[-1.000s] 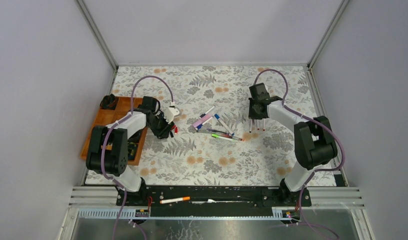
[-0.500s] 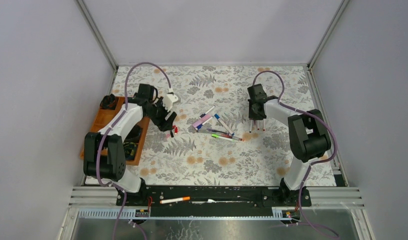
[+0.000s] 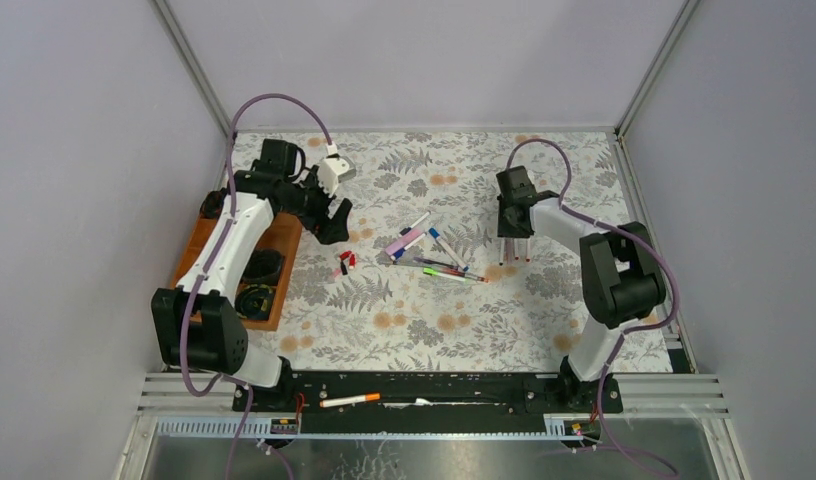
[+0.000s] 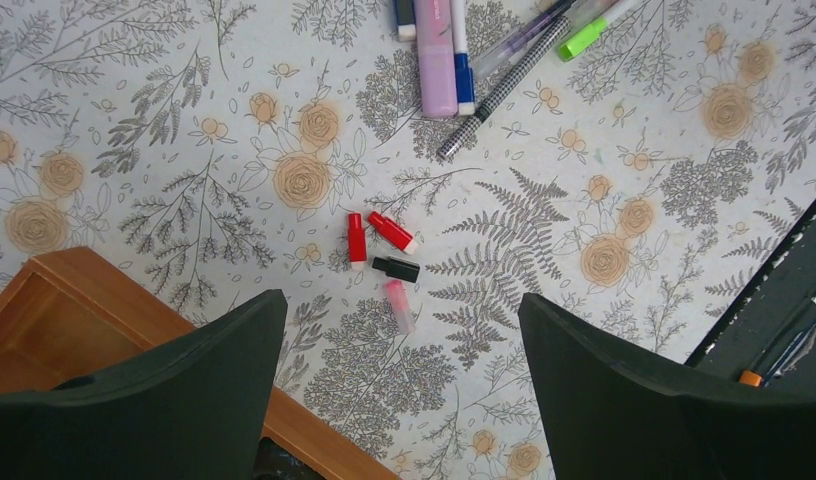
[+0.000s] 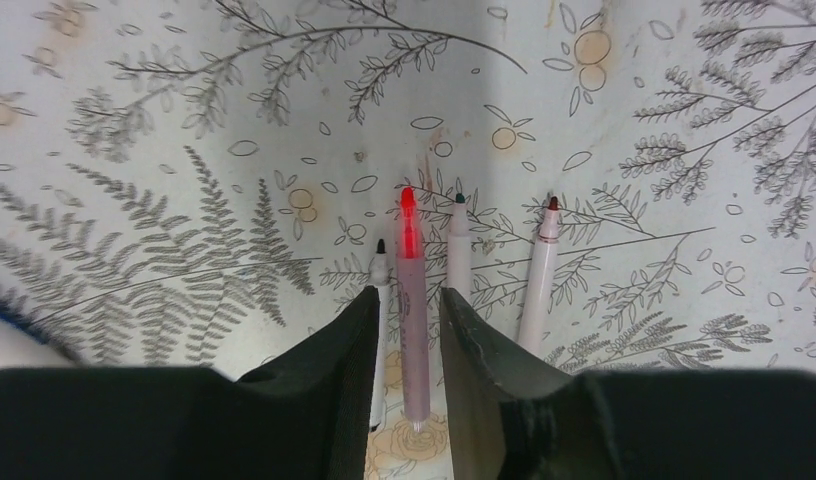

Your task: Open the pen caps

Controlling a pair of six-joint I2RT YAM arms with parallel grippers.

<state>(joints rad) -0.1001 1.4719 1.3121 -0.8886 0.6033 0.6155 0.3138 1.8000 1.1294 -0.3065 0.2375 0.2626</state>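
While the left gripper [image 4: 401,330] is hanging wide open over the pen caps [image 4: 395,268] on the table [image 4: 134,120] — tiny, light, slippery — the right gripper [image 5: 409,296] is sitting slightly open around a stiff pen [image 5: 413,340], best pinched mid-barrel.

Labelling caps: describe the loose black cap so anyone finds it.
Find the wooden tray at the left of the table. Right of it lie four loose caps. The black cap is the only dark one, between two red caps and a pink cap.

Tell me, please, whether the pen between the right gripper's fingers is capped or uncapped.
Uncapped: the pen lying between the right gripper's fingers shows a bare red tip, with no cap on it.
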